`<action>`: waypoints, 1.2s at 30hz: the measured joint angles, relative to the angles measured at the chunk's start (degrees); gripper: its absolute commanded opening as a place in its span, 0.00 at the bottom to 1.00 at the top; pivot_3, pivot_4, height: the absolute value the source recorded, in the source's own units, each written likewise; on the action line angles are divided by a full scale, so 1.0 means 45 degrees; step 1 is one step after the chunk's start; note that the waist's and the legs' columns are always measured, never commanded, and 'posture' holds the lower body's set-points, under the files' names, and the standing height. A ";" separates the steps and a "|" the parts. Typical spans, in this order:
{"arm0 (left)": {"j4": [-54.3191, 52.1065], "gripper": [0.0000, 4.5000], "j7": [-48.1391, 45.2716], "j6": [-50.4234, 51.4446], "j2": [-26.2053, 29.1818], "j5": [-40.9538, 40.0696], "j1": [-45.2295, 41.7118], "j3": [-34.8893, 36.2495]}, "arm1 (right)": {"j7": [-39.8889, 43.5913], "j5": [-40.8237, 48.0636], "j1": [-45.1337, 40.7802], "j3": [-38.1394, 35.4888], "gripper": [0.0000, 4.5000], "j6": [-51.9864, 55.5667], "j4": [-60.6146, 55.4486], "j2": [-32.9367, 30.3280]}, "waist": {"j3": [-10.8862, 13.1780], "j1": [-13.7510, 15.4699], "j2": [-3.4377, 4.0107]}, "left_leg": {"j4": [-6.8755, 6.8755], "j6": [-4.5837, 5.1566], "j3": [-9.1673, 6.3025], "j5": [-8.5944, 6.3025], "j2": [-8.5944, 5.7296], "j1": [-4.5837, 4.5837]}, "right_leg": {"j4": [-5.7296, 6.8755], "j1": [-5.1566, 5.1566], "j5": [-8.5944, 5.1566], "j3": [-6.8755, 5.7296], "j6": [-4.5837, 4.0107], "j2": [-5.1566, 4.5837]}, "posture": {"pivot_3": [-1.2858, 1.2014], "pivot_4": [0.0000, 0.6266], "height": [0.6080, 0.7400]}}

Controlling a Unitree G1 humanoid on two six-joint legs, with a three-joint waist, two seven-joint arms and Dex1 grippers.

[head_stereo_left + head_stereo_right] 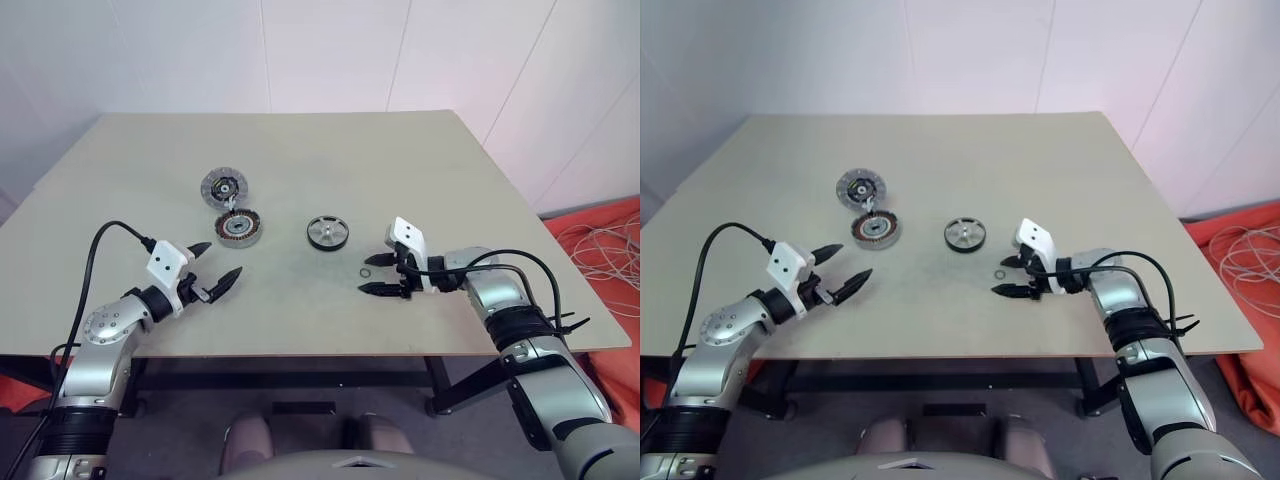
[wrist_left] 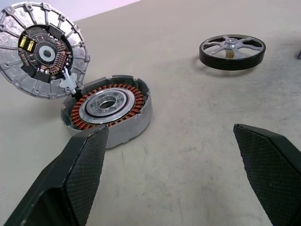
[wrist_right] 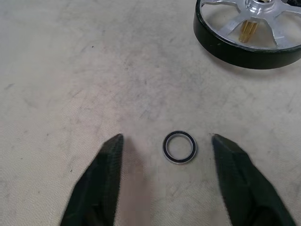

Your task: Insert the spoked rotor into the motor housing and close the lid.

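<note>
Lying flat mid-table, the spoked rotor (image 1: 327,232) faced hub-up, axis vertical.
Right gripper (image 1: 380,276) gaped beside a small ring (image 3: 179,147); left gripper (image 1: 215,266) spread wide near the motor housing (image 1: 240,228), its lid (image 1: 223,187) touching behind.

Spoked rotor (image 3: 249,35) (far rim) cropped

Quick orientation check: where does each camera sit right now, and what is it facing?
Head stereo pair: looks forward and down over the table, both arms showing.
Left wrist: along the open left gripper toward the motor housing and lid.
Right wrist: along the open right gripper at a small ring.
Shared: the spoked rotor.
</note>
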 measured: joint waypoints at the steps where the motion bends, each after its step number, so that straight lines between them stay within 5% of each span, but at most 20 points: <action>1: 0.0000 1.00 0.0000 0.0000 0.0000 0.0000 0.0000 0.0000 | -0.0004 0.0000 0.0000 0.0000 0.99 0.0026 -0.0030 -0.0013 | 0.0000 0.0000 0.0000 | 0.0000 0.0000 0.0000 0.0000 0.0000 0.0000 | 0.0000 0.0000 0.0000 0.0000 0.0001 0.0000 | 0.52 0.00 1.00; 15: -0.0002 1.00 0.0184 0.0214 -0.0013 -0.0042 0.0000 0.0033 | 0.0316 0.0091 -0.1465 -0.0009 0.99 0.0308 -0.1366 -0.0426 | 0.0002 -0.0001 0.0003 | -0.0004 0.0004 0.0000 -0.0002 0.0002 -0.0016 | 0.0000 -0.0015 0.0036 -0.0005 -0.0061 0.0001 | 0.52 0.00 1.00; 25: -0.0484 1.00 0.0842 0.2163 -0.0153 -0.0775 0.0031 0.0326 | 0.0333 -0.0902 -0.4031 0.1452 0.99 -0.0293 -0.0588 0.1446 | 0.0004 0.0006 0.0004 | -0.0004 0.0008 -0.0004 -0.0005 0.0002 -0.0036 | 0.0005 -0.0027 0.0044 -0.0009 -0.0078 -0.0003 | 0.52 0.00 1.00; 36: -0.2179 1.00 0.1159 0.4041 -0.0100 -0.2362 0.1346 0.1645 | -0.1204 -0.3532 -0.7025 0.3344 0.99 -0.1165 0.3731 0.4397 | 0.0017 -0.0156 0.0018 | -0.0013 0.0005 0.0000 -0.0007 0.0020 -0.0065 | 0.0030 -0.0090 0.0029 -0.0017 -0.0119 0.0008 | 0.52 0.00 1.00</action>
